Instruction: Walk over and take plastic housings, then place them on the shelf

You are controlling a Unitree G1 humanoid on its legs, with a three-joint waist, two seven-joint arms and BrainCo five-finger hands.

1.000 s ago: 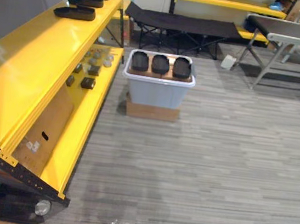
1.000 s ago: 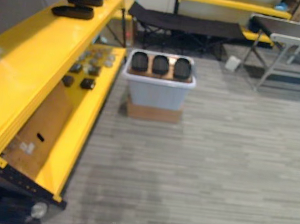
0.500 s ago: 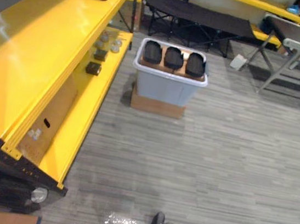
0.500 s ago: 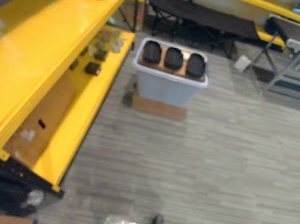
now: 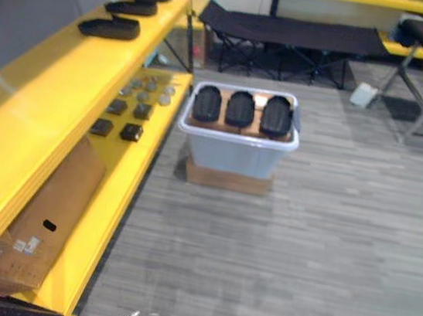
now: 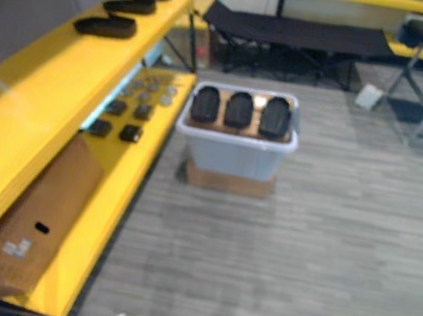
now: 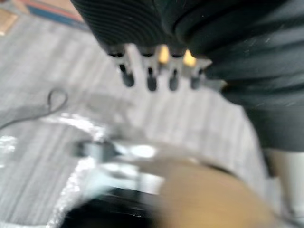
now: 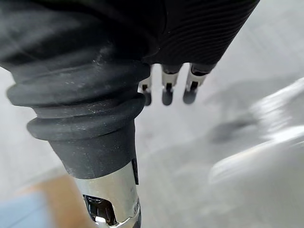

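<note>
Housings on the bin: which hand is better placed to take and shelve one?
Left, marginally: left hand and right hand both hang open, far from the bin, but the yellow shelf is on the robot's left.

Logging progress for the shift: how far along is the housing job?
Three black housings already lie on the yellow shelf, on its top level. Nothing is in hand: the left hand and right hand hang open and empty. Three housings at the top of the grey bin ahead are not yet picked up and shelved.
</note>
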